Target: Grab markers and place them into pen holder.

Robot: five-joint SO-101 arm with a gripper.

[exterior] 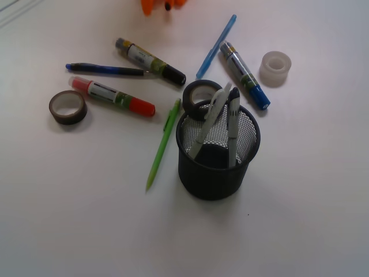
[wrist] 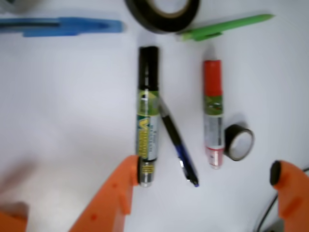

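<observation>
Three markers lie on the white table. The black-capped marker [exterior: 151,60] [wrist: 147,116] is at the back left, the red-capped marker [exterior: 112,96] [wrist: 213,111] is left of centre, and the blue-capped marker [exterior: 245,75] is at the back right. In the middle stands the black mesh pen holder [exterior: 218,173], with two pale pens in it. My gripper [wrist: 203,170] hangs open above the table, and only an orange bit of it [exterior: 164,4] shows at the top of the front view. The black marker's tail end lies on the table, well below its fingers. Nothing is between the fingers.
A dark blue pen [exterior: 106,69] [wrist: 177,145] lies against the black marker. A light blue pen [exterior: 216,46] [wrist: 63,25], a green pencil [exterior: 163,144] [wrist: 224,26], a brown tape roll [exterior: 68,107] [wrist: 238,142], a dark tape roll [exterior: 200,95] [wrist: 161,12] and a clear tape roll [exterior: 275,68] lie around.
</observation>
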